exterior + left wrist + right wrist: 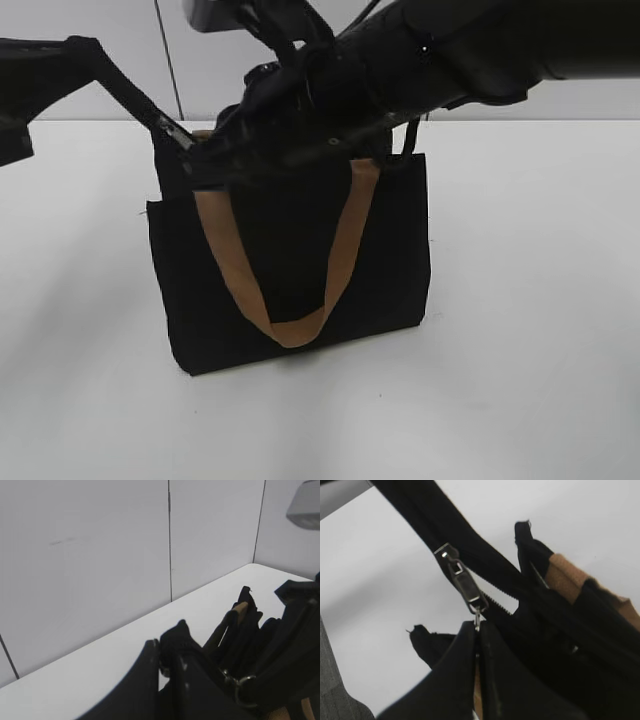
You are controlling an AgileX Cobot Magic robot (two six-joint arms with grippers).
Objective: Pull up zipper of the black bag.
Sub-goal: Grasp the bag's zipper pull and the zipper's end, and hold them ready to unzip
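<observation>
Right gripper (478,630), nearest the lens, is closed on the pull of the zipper (462,582), its arm crossing above the black bag (290,300) standing upright on the white table (540,300). Left gripper (167,662) clamps the far end of the bag's black zipper strip.

left end effector (162,667) closed, right end effector (477,650) clamped

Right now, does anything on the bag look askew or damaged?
No damage shows. The bag stands upright, but its black zipper strip is pulled out of shape where both grippers hold it, and one tan strap hangs loose down the front.
</observation>
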